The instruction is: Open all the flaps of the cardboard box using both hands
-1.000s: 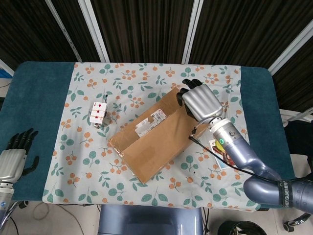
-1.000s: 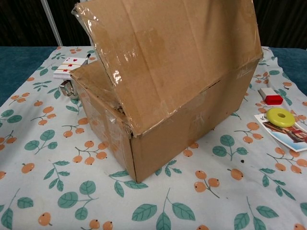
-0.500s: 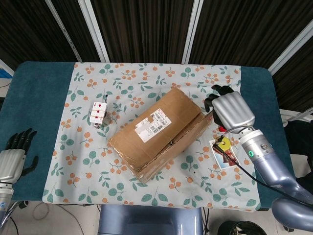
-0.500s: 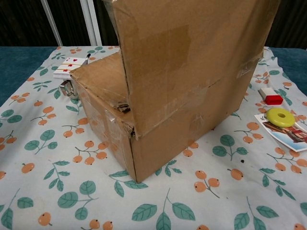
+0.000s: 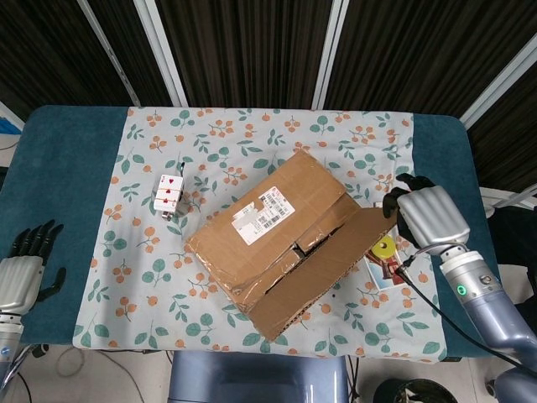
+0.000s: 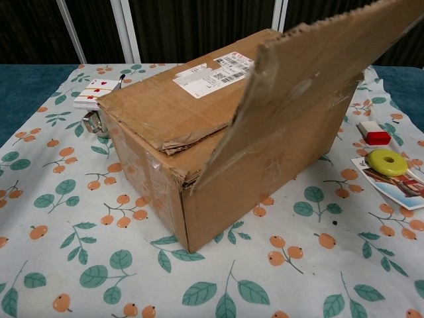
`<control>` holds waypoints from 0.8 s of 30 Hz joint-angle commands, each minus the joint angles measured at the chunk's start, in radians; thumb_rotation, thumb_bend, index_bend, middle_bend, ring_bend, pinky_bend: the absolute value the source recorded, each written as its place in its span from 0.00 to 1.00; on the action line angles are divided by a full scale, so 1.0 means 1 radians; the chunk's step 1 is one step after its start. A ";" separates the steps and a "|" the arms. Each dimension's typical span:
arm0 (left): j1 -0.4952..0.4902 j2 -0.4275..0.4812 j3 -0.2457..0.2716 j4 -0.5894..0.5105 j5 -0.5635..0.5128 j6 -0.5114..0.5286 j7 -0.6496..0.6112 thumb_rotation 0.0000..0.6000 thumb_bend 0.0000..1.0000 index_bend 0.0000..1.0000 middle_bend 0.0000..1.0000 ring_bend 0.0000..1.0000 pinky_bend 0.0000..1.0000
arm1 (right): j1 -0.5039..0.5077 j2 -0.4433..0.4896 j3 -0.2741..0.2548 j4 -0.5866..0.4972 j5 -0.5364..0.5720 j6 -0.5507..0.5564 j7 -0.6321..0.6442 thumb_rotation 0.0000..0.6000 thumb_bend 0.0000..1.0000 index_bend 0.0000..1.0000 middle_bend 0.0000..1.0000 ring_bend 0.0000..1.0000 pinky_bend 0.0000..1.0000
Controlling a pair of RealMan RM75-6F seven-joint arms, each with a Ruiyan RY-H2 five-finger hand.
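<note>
The cardboard box (image 5: 268, 227) stands at the middle of the floral cloth, set at an angle. Its long right-hand flap (image 5: 323, 273) has swung outward; in the chest view the flap (image 6: 311, 79) slants up and away from the box (image 6: 159, 126). The other long flap, with the white label (image 5: 268, 206), lies flat on top. My right hand (image 5: 428, 214) is at the open flap's far corner, its dark fingertips (image 5: 393, 201) touching the edge; whether it grips is unclear. My left hand (image 5: 25, 269) hovers over the table's left end, holding nothing, fingers apart.
Playing cards (image 5: 169, 193) lie left of the box, with a small metal clip (image 6: 93, 122) beside them. A yellow ring (image 5: 384, 249) sits on a picture card (image 5: 388, 270) right of the box, under the flap's corner. A red-and-white block (image 6: 373, 134) lies nearby.
My right hand has moved right and toward me, and the long flap swung with it from upright over the box to slanting outward. The left hand stayed put.
</note>
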 commanded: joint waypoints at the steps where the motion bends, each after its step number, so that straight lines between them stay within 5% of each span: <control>1: 0.000 0.000 0.000 0.001 -0.002 -0.002 0.001 1.00 0.46 0.00 0.00 0.00 0.00 | -0.020 -0.001 -0.014 0.002 -0.010 0.010 0.011 1.00 1.00 0.53 0.44 0.19 0.23; 12: -0.001 0.000 0.001 0.001 -0.005 -0.005 0.012 1.00 0.46 0.00 0.00 0.00 0.00 | -0.081 -0.014 -0.063 0.011 -0.012 0.033 0.013 1.00 0.98 0.52 0.40 0.19 0.23; 19: -0.004 -0.002 0.000 0.005 -0.004 -0.004 0.028 1.00 0.32 0.00 0.00 0.00 0.00 | -0.150 -0.107 -0.081 0.077 -0.084 0.154 0.029 1.00 0.57 0.24 0.15 0.09 0.23; 24: -0.007 -0.002 -0.001 0.007 -0.011 -0.012 0.043 1.00 0.28 0.00 0.00 0.00 0.00 | -0.219 -0.233 -0.108 0.183 -0.176 0.303 -0.005 1.00 0.50 0.09 0.06 0.04 0.23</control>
